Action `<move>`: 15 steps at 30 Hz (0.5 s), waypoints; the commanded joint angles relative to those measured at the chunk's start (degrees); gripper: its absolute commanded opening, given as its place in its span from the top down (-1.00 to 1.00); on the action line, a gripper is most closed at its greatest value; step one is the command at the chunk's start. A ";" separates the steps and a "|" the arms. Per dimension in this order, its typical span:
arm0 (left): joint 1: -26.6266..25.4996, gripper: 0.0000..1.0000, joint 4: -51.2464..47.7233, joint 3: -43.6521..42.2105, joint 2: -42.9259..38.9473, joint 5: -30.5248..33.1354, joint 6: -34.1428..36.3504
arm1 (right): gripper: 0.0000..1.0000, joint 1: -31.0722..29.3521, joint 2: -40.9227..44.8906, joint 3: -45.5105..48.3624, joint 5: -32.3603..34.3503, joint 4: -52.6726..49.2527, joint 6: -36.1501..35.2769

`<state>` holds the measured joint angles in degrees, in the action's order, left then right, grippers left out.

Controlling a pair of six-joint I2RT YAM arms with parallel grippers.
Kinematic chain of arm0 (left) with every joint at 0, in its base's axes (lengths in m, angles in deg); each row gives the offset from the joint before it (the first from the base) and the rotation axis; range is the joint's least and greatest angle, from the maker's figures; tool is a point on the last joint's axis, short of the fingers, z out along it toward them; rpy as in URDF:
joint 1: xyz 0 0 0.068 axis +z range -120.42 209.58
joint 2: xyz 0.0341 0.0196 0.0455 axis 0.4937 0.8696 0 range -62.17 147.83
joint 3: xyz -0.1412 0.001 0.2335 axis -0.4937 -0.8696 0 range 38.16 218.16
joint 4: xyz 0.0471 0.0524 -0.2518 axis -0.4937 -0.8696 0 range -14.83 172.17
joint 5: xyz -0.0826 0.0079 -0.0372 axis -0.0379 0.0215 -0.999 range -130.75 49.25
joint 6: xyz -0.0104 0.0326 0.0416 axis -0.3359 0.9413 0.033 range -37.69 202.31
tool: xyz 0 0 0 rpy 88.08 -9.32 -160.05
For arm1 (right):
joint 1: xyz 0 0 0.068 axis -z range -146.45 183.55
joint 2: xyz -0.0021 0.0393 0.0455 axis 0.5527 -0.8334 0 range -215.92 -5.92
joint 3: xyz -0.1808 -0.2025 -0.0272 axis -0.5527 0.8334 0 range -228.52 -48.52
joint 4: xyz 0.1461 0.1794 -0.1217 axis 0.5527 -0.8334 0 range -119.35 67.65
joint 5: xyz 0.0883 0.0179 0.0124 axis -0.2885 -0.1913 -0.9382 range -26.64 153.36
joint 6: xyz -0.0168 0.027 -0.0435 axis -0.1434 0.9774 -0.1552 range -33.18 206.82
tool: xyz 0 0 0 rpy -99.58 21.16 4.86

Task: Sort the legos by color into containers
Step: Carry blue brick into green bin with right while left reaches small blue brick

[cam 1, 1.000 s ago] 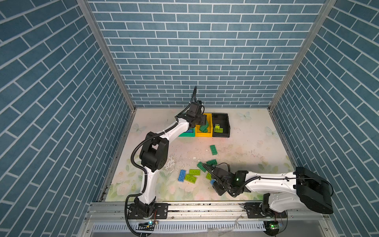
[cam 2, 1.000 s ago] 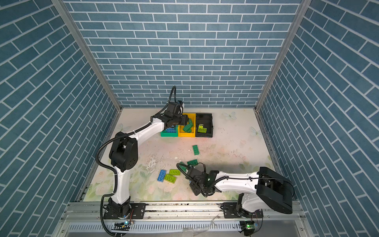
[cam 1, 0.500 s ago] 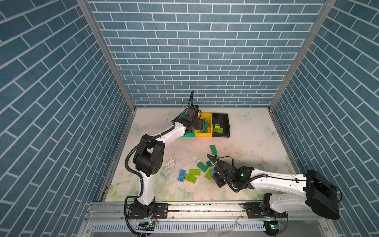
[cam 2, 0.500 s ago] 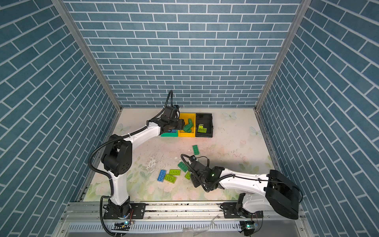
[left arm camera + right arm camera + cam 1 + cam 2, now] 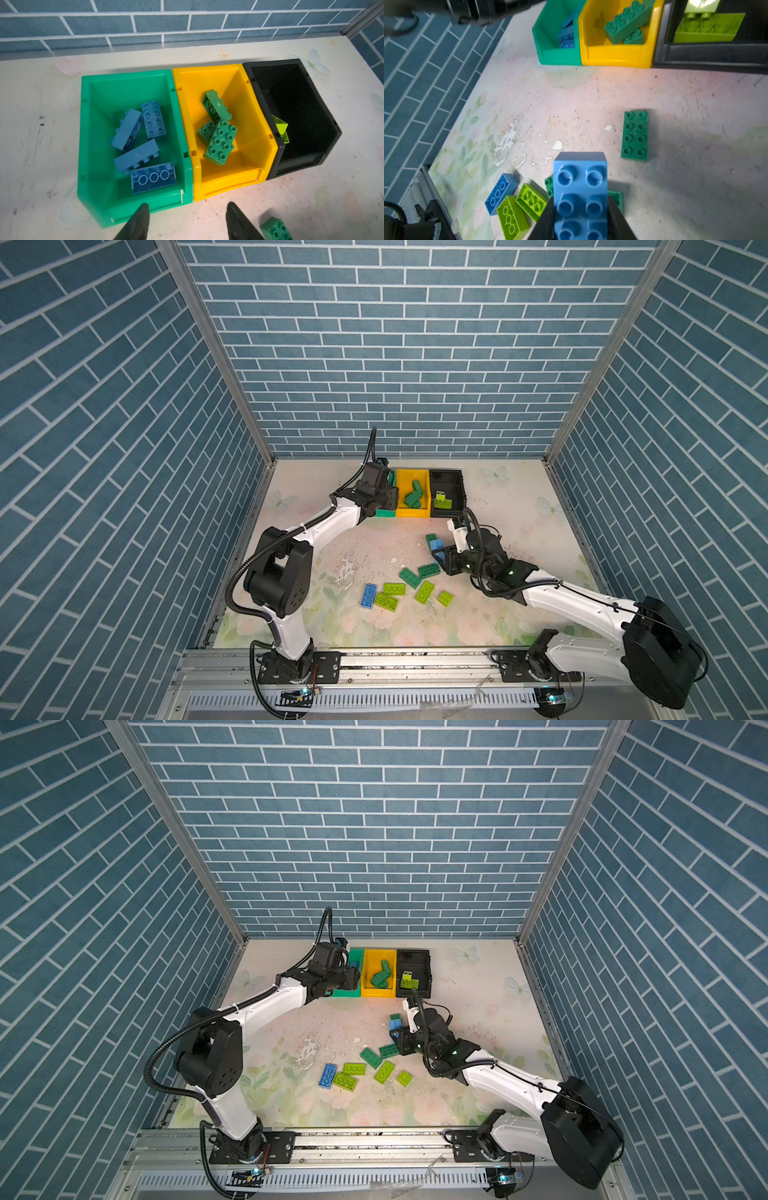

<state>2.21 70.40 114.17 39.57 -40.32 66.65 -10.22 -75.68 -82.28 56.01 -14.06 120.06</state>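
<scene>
My right gripper (image 5: 580, 218) is shut on a light blue lego (image 5: 580, 182), held above the table near mid-floor, where it shows in both top views (image 5: 436, 545) (image 5: 395, 1025). My left gripper (image 5: 188, 218) is open and empty, just in front of the green container (image 5: 128, 83). That container holds several light blue legos (image 5: 153, 119). The yellow container (image 5: 207, 71) holds dark green legos (image 5: 221, 142). In the black container (image 5: 270, 62) lie lime green legos (image 5: 280, 126). In a top view my left arm hides most of the green container (image 5: 385, 513).
Loose legos lie on the table in front of the held one: a blue one (image 5: 368, 596), lime ones (image 5: 394, 589) (image 5: 424, 592) (image 5: 445, 598) and dark green ones (image 5: 409, 577) (image 5: 429, 571). Another dark green lego (image 5: 635, 135) lies between the right gripper and the bins. Blue brick-pattern walls (image 5: 415, 364) enclose the table.
My right gripper has risen and moved toward the containers with the light blue lego. My left gripper has drawn back from over the bins to the green container's front.
</scene>
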 commanded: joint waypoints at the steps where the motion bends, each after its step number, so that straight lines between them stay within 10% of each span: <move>1: 0.42 -0.22 -0.23 -2.70 -2.58 1.13 -0.90 | 0.93 2.12 -2.55 -1.88 -5.64 8.54 0.96; 15: 0.95 -0.25 -5.18 -9.98 -9.21 2.11 -4.34 | 0.95 8.60 -21.25 -12.40 -18.37 33.71 8.45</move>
<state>2.64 68.04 105.34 32.18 -39.01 63.83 -2.39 -93.84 -92.45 42.91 9.42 124.19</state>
